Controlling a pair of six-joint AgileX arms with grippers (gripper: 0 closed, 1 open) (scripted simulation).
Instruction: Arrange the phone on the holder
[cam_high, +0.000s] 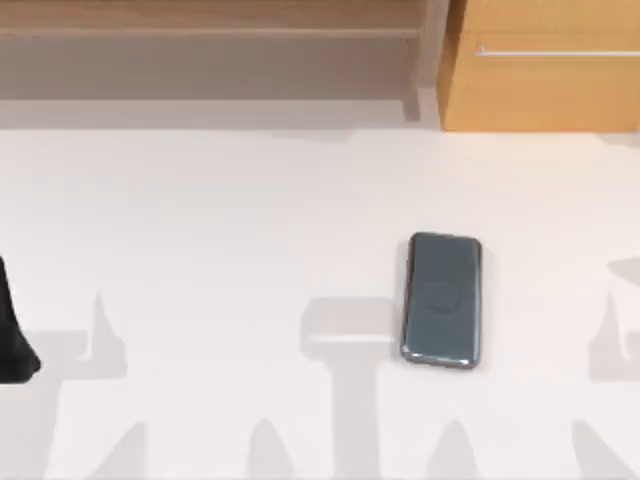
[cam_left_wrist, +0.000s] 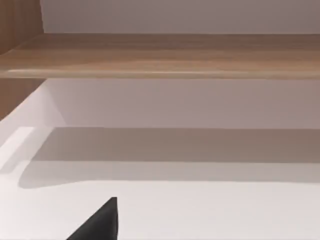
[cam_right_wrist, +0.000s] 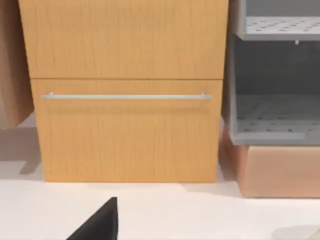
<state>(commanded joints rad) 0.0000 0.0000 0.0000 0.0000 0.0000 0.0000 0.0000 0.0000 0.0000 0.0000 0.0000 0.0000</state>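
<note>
A rendered office or home room — a white table (cam_high: 250, 200), a wooden drawer cabinet (cam_right_wrist: 125, 90), a wooden shelf (cam_left_wrist: 160, 55) and a grey rack (cam_right_wrist: 275, 75).

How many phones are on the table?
1. The phone lies flat on the white table, right of the middle in the top view, its long side running front to back.

Glossy phone (cam_high: 443, 300); matt table (cam_high: 220, 220)

Left arm (cam_high: 15, 330) parked at the table's left edge — idle.
</note>
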